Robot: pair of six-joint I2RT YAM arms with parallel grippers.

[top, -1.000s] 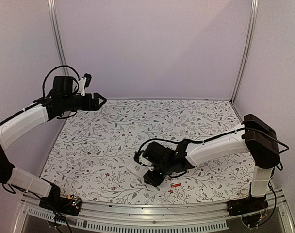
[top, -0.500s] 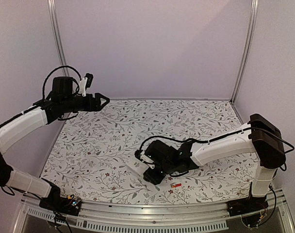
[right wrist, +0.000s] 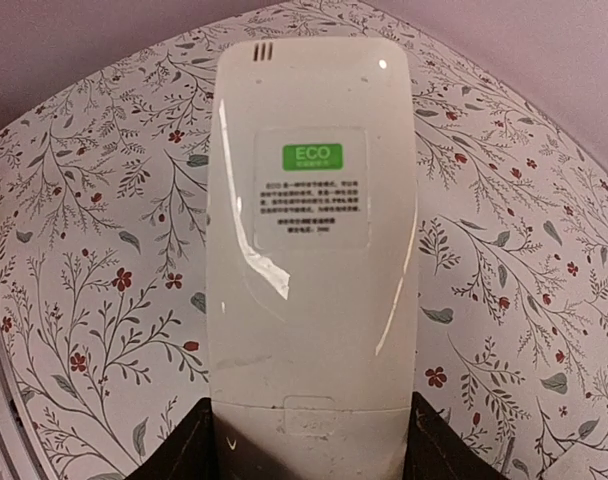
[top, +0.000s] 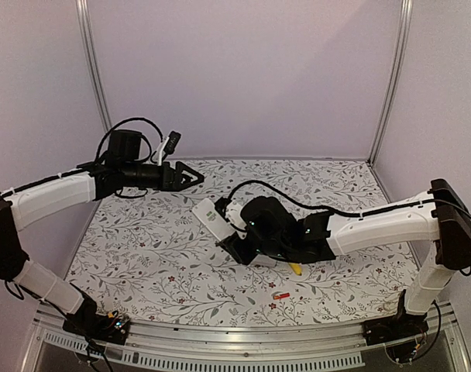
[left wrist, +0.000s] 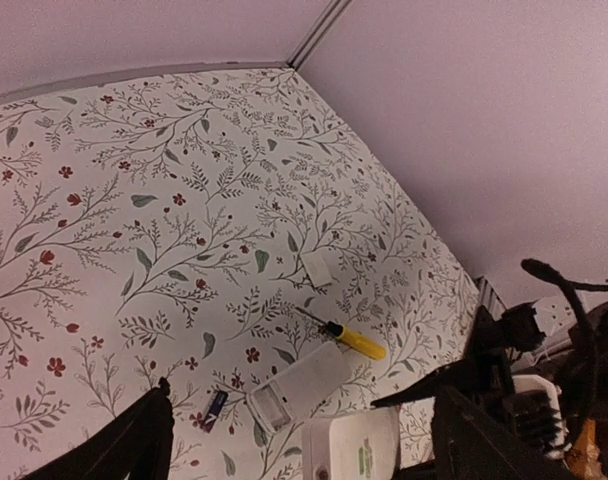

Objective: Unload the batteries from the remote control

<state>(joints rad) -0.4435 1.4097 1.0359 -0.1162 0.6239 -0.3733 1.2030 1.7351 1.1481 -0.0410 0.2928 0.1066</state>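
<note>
Partway done at best. Two batteries were out on the table (top: 142, 240): a red battery (top: 280, 295) near the front edge and a dark battery (left wrist: 215, 404) just beside a second remote (left wrist: 302, 383). That one lay flat with a square recess open at one end, and I couldn't tell if the recess was empty. A small white cover (left wrist: 316, 268) lay loose farther back, well apart from it, and the yellow-handled screwdriver (left wrist: 356, 343) lay between the two. No other batteries showed in any view. The right tool (right wrist: 309, 445) was clamped on the near end of the remote (right wrist: 314, 250), fingers on both edges, holding it clear of the table over the middle. The remote was glossy white with a rounded far end, back face to the wrist camera, a green ECO sticker (right wrist: 312, 156) on it and small slots at the tip. The panel at the gripped end looked closed, so I'd judge this one not yet unloaded. What's left: open it, get the cells out, put them down. The left tool (top: 193, 178) was raised over the back-left of the table, fingers apart, holding nothing.
</note>
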